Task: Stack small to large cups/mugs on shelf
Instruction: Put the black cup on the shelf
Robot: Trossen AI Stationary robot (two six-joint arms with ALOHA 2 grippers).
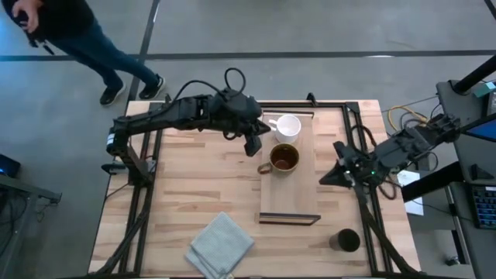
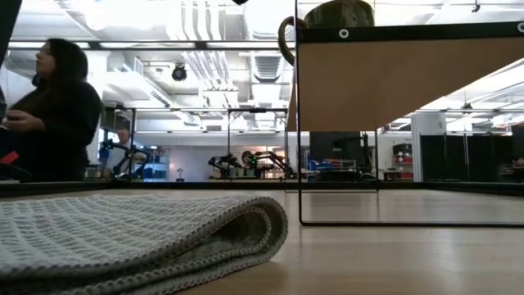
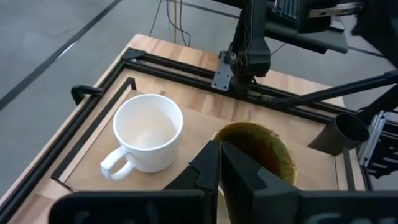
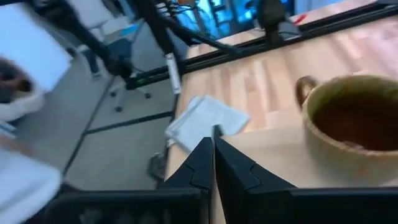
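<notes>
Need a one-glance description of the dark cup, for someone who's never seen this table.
Find the long light-wood shelf mid-table. Off its rimmed end, near the table's corner on the right arm's side, stands the dark cup, alone. Unlike the white mug and brown mug, it's off the shelf.

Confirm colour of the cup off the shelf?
Dark green-black cup, on the table near the right arm; clearest in the high view.

White mug (image 4: 25, 143) seems sharp, fully in frame in the left wrist view.

— What sort of place is this?
— A robotics lab: more robot arms (image 2: 246, 161) on benches behind, exposed ceiling ducts (image 2: 196, 33), concrete floor (image 1: 232, 27), monitors (image 2: 340, 147), a person (image 2: 53, 115) watching.
</notes>
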